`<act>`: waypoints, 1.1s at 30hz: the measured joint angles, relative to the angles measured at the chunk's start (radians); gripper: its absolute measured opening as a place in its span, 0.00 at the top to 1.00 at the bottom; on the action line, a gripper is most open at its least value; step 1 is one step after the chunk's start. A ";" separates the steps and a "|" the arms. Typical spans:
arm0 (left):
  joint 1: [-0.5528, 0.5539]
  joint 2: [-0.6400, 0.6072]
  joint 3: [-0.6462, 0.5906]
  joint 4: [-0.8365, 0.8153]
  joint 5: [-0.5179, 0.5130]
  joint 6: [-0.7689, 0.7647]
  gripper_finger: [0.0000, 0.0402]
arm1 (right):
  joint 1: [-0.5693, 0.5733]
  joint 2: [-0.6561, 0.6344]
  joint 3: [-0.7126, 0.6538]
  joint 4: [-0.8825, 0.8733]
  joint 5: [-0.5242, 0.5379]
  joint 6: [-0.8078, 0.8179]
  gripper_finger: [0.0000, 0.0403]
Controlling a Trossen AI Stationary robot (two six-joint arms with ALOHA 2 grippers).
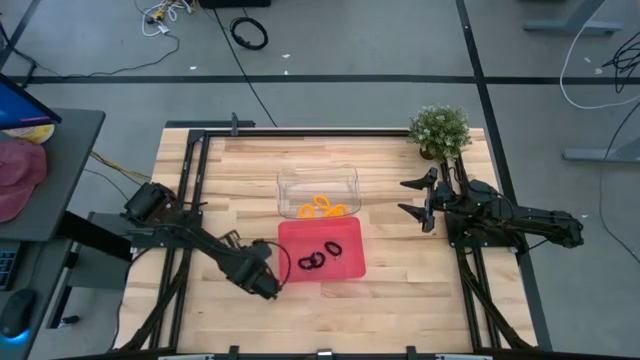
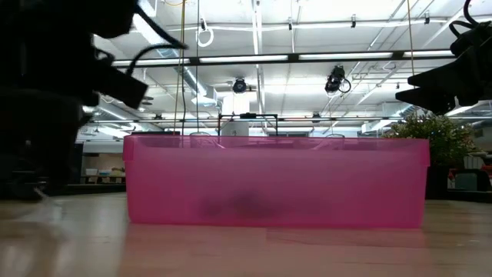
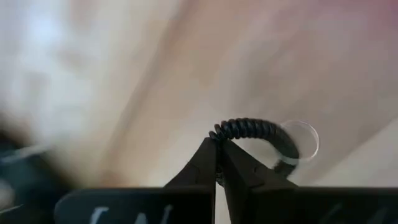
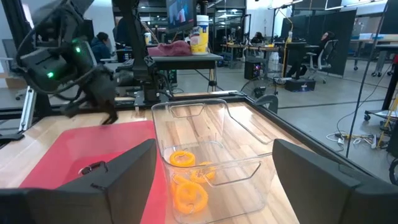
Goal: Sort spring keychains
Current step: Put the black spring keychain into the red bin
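My left gripper (image 1: 268, 284) stands over the table just beyond the red tray's (image 1: 345, 266) near left corner, shut on a black spring keychain (image 3: 261, 130) that carries a clear ring (image 3: 303, 140). Three black spring keychains (image 1: 320, 256) lie in the red tray. Orange spring keychains (image 1: 322, 208) lie in the clear container (image 1: 318, 180) behind the tray. At the table's right side, next to the plant, my right gripper (image 1: 418, 198) stands open and holds nothing. My left gripper pinches the black keychain's coil at one end (image 3: 217, 133) between its two fingertips (image 3: 205, 158). The coil arches out past the tips to the clear ring. The fingers point steeply down at the wooden table. I cannot tell whether the keychain is clear of the table.
A potted plant (image 1: 440, 130) stands at the table's far right corner. A black frame rail (image 1: 195, 180) runs along the left side. In the low view the red tray (image 2: 277, 181) fills the middle. Bare wood (image 1: 400, 310) lies along the near edge.
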 joint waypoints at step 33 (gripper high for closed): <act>0.073 -0.006 0.303 0.244 -0.726 0.562 0.94 | 0.000 0.000 0.000 0.000 0.000 0.000 0.19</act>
